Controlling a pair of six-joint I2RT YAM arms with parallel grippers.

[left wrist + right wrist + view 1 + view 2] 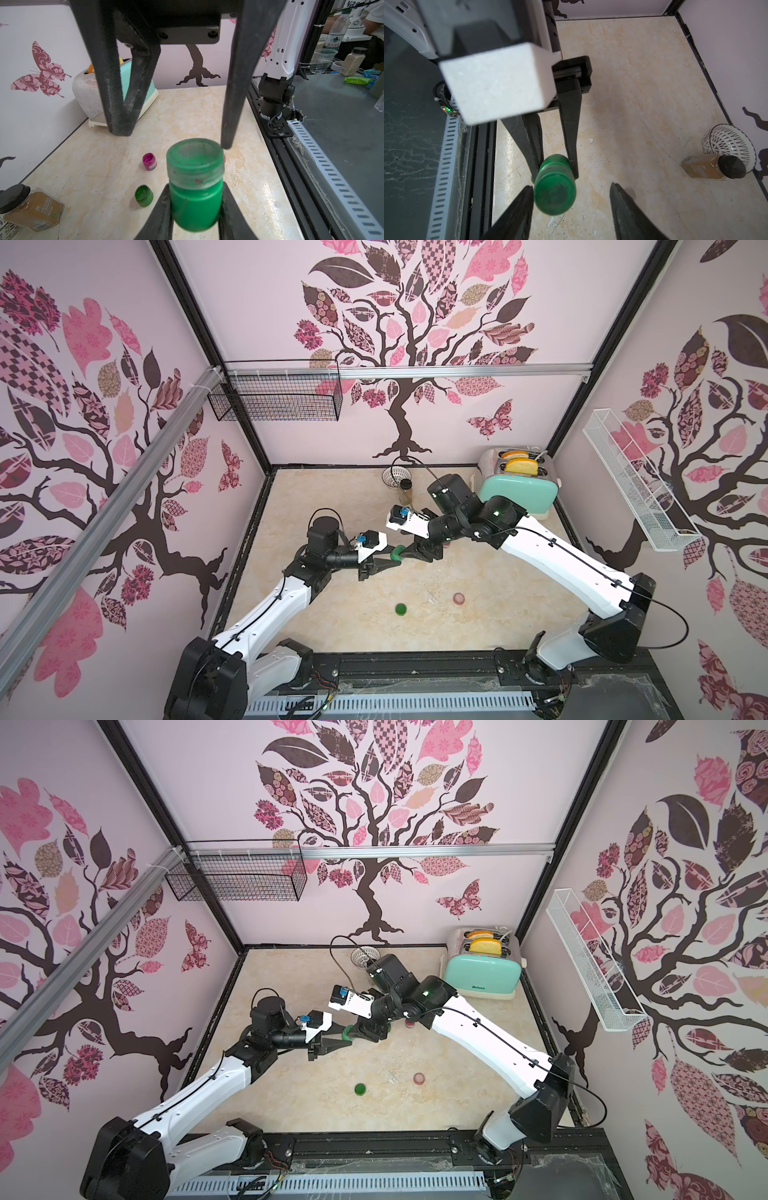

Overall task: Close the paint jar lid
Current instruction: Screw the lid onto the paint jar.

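Green jar (pixel 195 207), mostly hidden overhead, clenched by left gripper (pixel 196 188); right gripper (pixel 571 185) released.

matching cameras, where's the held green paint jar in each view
in both top views: green paint jar at centre, where the arms meet
left wrist: jar clamped in the fingers of the left gripper
right wrist: jar lid-end on, between the open fingers of the right gripper
shared landmark: brown spice jar

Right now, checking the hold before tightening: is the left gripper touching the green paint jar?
Touching. In the left wrist view the left gripper has both fingers pressed against the sides of the green paint jar, below its lid.
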